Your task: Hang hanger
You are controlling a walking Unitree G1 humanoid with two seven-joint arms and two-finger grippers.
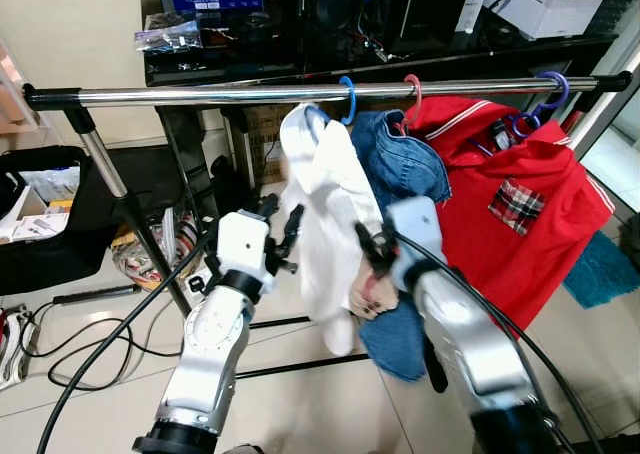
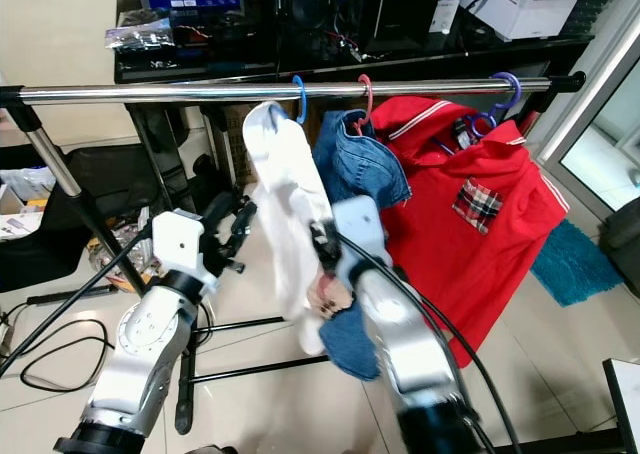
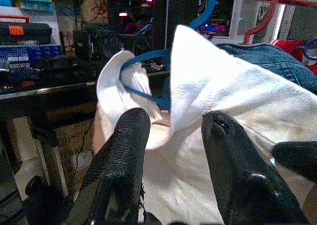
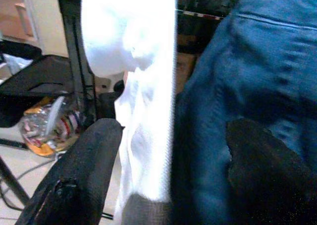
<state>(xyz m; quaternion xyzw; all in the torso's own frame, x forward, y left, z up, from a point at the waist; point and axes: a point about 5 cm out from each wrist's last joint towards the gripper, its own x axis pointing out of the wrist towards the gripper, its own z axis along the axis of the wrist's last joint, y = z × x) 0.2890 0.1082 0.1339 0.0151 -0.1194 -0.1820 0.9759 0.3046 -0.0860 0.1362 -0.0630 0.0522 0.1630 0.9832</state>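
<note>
A white shirt (image 1: 325,199) hangs on a blue hanger whose hook (image 1: 347,99) loops over the metal rail (image 1: 200,95). Just right of it hang a denim garment (image 1: 408,164) on a pink hook (image 1: 412,94) and a red shirt (image 1: 500,204) on a purple hanger (image 1: 552,89). My left gripper (image 1: 281,230) stands open at the white shirt's left edge; in the left wrist view the left gripper (image 3: 176,121) faces the collar and the blue hanger (image 3: 143,88). My right gripper (image 1: 372,251) is open at the shirt's right side, its fingers (image 4: 84,170) straddling white cloth and denim.
The rack's slanted leg (image 1: 120,199) and its floor bars stand by my left arm. A black bag (image 1: 45,224) and cables (image 1: 60,334) lie on the floor to the left. A black desk (image 1: 300,54) with boxes stands behind the rail. A teal mat (image 1: 603,269) lies at right.
</note>
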